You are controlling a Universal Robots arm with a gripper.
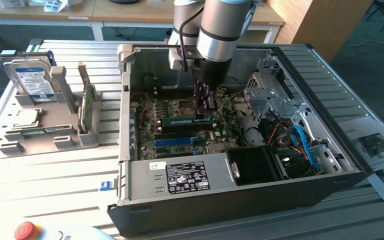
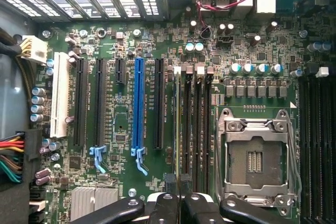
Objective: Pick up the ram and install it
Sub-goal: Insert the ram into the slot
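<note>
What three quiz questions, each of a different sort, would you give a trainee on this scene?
1. True or false: the end effector is outside the computer case.
2. The hard drive stands: A inside the case; B in the grey holder at the exterior view's left of the case; C on the floor.
3. Fill in: the ram sits at the end effector's tips, over the ___.
Key: 1 false; 2 B; 3 motherboard.
</note>
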